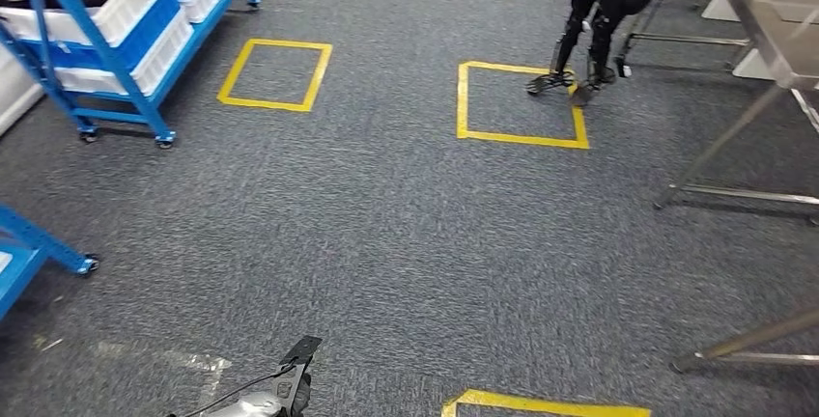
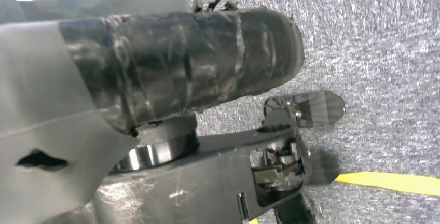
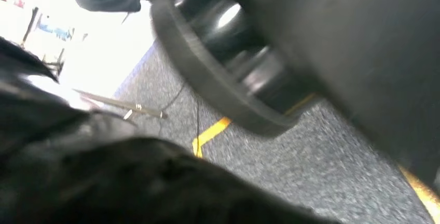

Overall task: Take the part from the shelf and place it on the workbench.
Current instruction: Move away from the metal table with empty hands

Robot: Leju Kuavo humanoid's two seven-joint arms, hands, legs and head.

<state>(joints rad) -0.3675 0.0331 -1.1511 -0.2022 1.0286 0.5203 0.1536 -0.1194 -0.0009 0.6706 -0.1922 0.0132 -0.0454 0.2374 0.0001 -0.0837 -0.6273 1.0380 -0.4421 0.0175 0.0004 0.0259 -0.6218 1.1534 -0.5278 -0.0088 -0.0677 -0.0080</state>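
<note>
1. Ahead and down: grey carpet floor [image 1: 386,234] marked with yellow tape squares [image 1: 275,74].
2. Far left, a blue wheeled shelf [image 1: 130,69] loaded with white bins [image 1: 130,2]; cannot make out the part itself among them.
3. Far right, the edge and legs of a metal table [image 1: 773,31], well apart from the shelf.
4. Beside the table, the dark legs of another robot [image 1: 594,21] on a tape square.
5. Left hand [image 2: 171,73] hanging low over the carpet, tape-wrapped thumb foremost; open and empty.
6. Right hand [image 3: 104,182] dark and blurred; cannot tell its state.
</note>
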